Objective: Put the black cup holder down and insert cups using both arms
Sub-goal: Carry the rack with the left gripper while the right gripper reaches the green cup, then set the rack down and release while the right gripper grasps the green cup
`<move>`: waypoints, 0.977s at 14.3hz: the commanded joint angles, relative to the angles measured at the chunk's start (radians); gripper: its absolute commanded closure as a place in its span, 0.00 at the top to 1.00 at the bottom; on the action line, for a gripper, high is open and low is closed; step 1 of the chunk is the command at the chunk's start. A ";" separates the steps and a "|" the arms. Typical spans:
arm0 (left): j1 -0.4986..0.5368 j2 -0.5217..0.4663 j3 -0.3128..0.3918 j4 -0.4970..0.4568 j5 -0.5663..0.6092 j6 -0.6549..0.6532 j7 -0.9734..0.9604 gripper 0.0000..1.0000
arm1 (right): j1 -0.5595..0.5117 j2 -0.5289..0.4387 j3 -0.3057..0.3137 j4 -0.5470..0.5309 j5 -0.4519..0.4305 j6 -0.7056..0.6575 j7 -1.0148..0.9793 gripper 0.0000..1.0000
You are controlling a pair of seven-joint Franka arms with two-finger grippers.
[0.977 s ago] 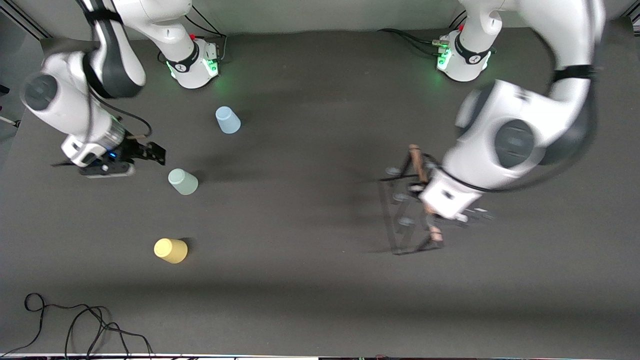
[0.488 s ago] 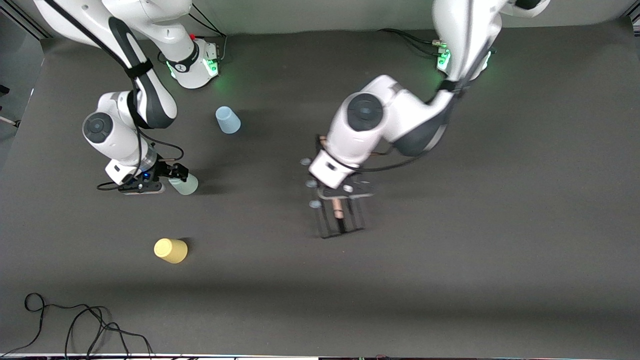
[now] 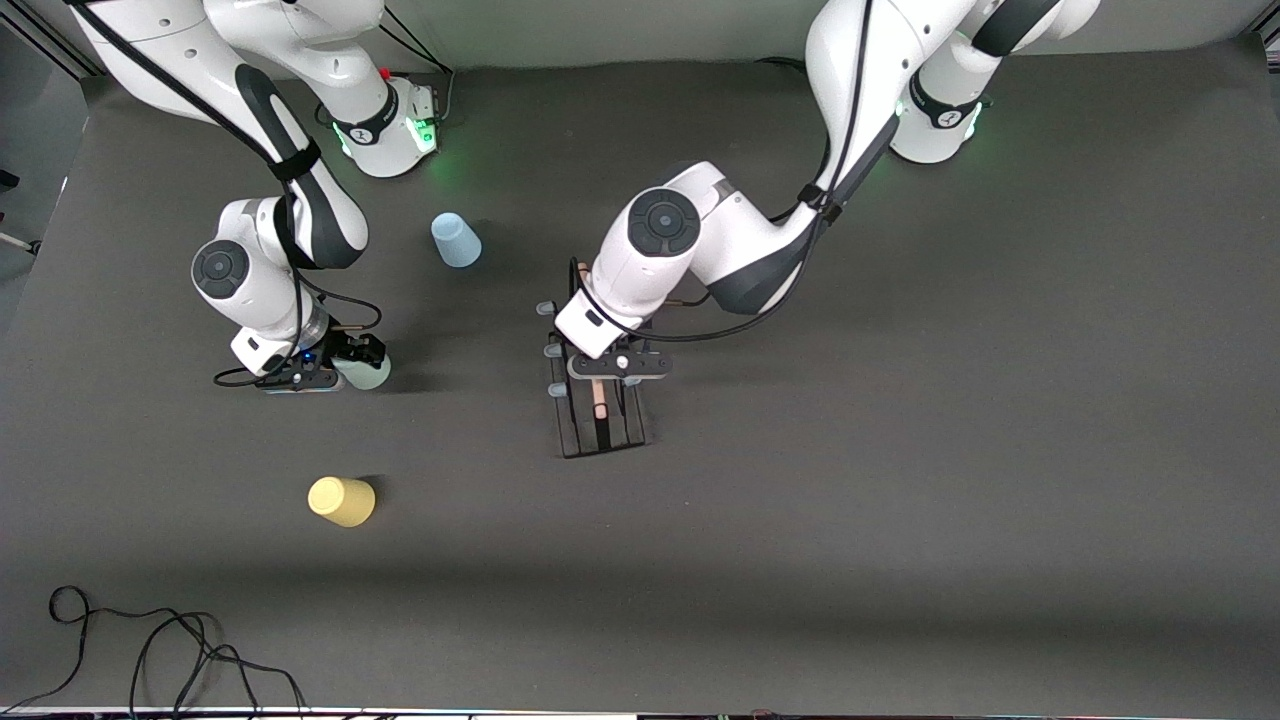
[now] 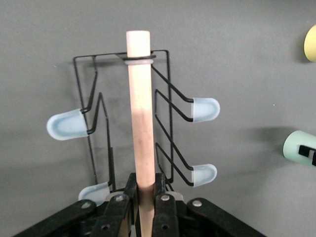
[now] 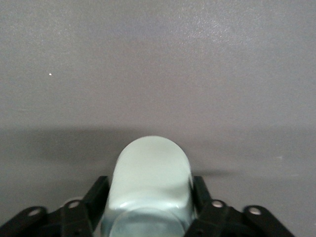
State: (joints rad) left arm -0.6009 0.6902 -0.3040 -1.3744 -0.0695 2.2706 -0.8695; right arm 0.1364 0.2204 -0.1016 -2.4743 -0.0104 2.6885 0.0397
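Observation:
The black cup holder is at the middle of the table, its base at or just above the surface. My left gripper is shut on its wooden rod handle; pegs with bluish tips stick out on both sides. My right gripper is low at the table, its fingers pressed on both sides of the pale green cup, which lies toward the right arm's end. The light blue cup stands farther from the front camera. The yellow cup lies nearer to it.
A loose black cable lies near the table's front edge at the right arm's end. The green cup and yellow cup also show in the left wrist view. The dark table is bare toward the left arm's end.
My left gripper has carried the cup holder from the left arm's end to the table's middle. My right gripper has come down and closed around the pale green cup.

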 commanded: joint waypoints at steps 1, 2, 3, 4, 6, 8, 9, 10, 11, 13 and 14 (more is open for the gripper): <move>-0.008 0.018 -0.015 0.035 -0.024 -0.006 0.043 0.00 | 0.006 -0.041 0.000 0.000 0.015 -0.039 0.014 0.23; -0.008 0.025 -0.021 0.037 -0.032 0.006 0.047 0.00 | 0.006 -0.064 0.000 0.008 0.015 -0.073 0.014 0.19; -0.010 0.031 -0.021 0.035 -0.039 0.048 0.044 0.00 | 0.006 -0.091 0.000 0.027 0.016 -0.122 0.014 0.18; -0.022 0.044 -0.021 0.034 -0.038 0.090 0.031 0.00 | 0.006 -0.131 0.000 0.055 0.015 -0.195 0.014 0.17; -0.043 0.051 -0.020 0.032 -0.039 0.125 0.032 0.00 | 0.006 -0.209 -0.001 0.142 0.015 -0.379 0.002 0.18; -0.043 0.052 -0.020 0.032 -0.030 0.126 0.047 0.75 | 0.006 -0.248 -0.003 0.277 0.015 -0.578 0.002 0.18; -0.045 0.054 -0.018 0.031 -0.024 0.127 0.049 0.98 | 0.006 -0.250 -0.003 0.361 0.015 -0.673 0.002 0.18; -0.045 0.055 -0.018 0.032 -0.023 0.127 0.049 1.00 | 0.006 -0.250 -0.003 0.445 0.013 -0.773 0.000 0.18; -0.042 0.054 -0.017 0.034 -0.023 0.126 0.049 1.00 | 0.006 -0.248 -0.003 0.521 0.009 -0.845 0.002 0.18; -0.016 0.029 -0.014 0.041 -0.030 0.097 0.035 1.00 | 0.005 -0.243 -0.004 0.630 0.001 -0.947 0.012 0.18; 0.012 0.006 -0.014 0.041 -0.029 0.068 0.027 1.00 | 0.005 -0.243 -0.006 0.664 0.000 -0.985 0.014 0.18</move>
State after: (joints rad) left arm -0.6245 0.7294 -0.3227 -1.3506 -0.0911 2.3895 -0.8402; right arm 0.1366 -0.0591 -0.1016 -1.9098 -0.0102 1.7814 0.0399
